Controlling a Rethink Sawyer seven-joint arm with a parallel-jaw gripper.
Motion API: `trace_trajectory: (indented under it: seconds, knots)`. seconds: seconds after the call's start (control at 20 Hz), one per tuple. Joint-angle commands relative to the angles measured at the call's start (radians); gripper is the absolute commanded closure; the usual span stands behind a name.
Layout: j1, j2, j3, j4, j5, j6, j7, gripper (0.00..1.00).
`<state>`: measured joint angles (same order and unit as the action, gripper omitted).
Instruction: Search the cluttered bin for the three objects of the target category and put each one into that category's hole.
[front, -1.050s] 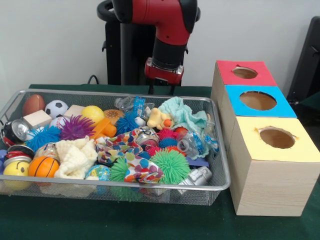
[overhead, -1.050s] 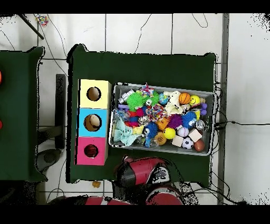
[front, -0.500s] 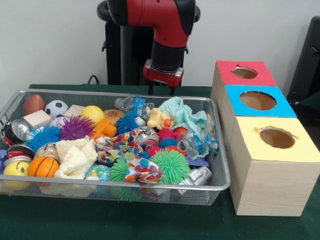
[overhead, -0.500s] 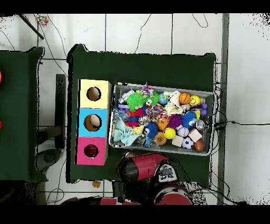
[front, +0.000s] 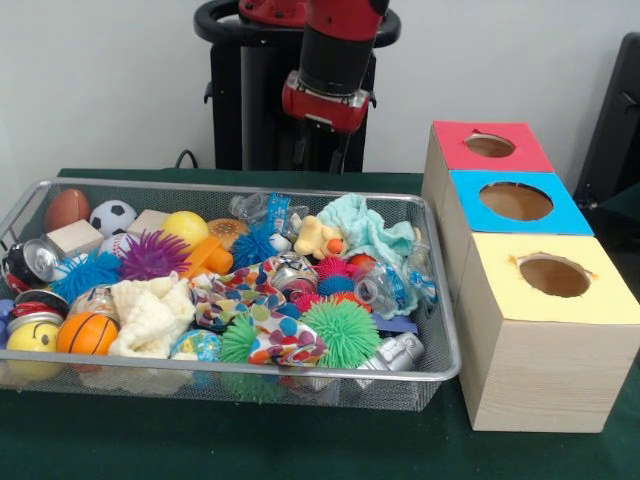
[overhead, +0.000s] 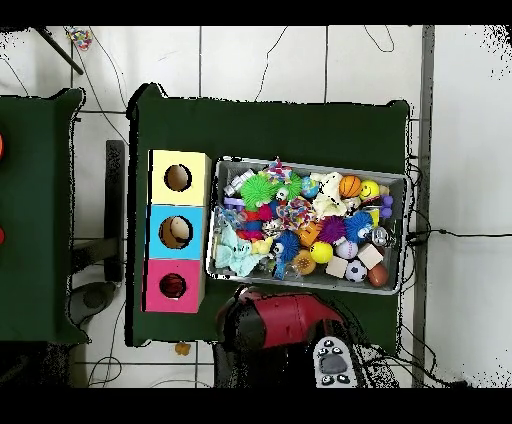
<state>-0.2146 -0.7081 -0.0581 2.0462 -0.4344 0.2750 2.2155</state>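
A wire mesh bin (front: 200, 187) holds a heap of mixed things: spiky rubber balls such as a green one (front: 340, 332) and a purple one (front: 153, 254), sports balls such as a small basketball (front: 86, 333) and a football (front: 66, 208), crumpled cloths (front: 150, 312), crushed cans (front: 36, 259) and plastic bottles (front: 381, 288). My gripper (front: 322, 150) hangs behind the bin's far rim, well above the contents, with nothing seen in it. In the overhead view the bin (overhead: 306, 162) lies right of the boxes, and my red arm (overhead: 285, 320) sits below it.
Three wooden boxes stand in a row beside the bin, each with a round hole on top: red (front: 520, 150), blue (front: 565, 215), yellow (front: 610, 295). Overhead they are yellow (overhead: 195, 165), blue (overhead: 158, 218), red (overhead: 158, 272). Green cloth covers the table (front: 300, 445).
The arm has risen and drawn back from the bin's far rim. Nothing in the bin has moved.
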Motion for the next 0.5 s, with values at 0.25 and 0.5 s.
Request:
trace_trajectory:
  seconds: [0.25,0.5]
  knots:
    - [0.021,-0.073,0.094,-0.003,0.051,0.116,0.033,0.00]
    - [0.031,-0.033,0.098,-0.054,0.057,0.115,0.035,0.00]
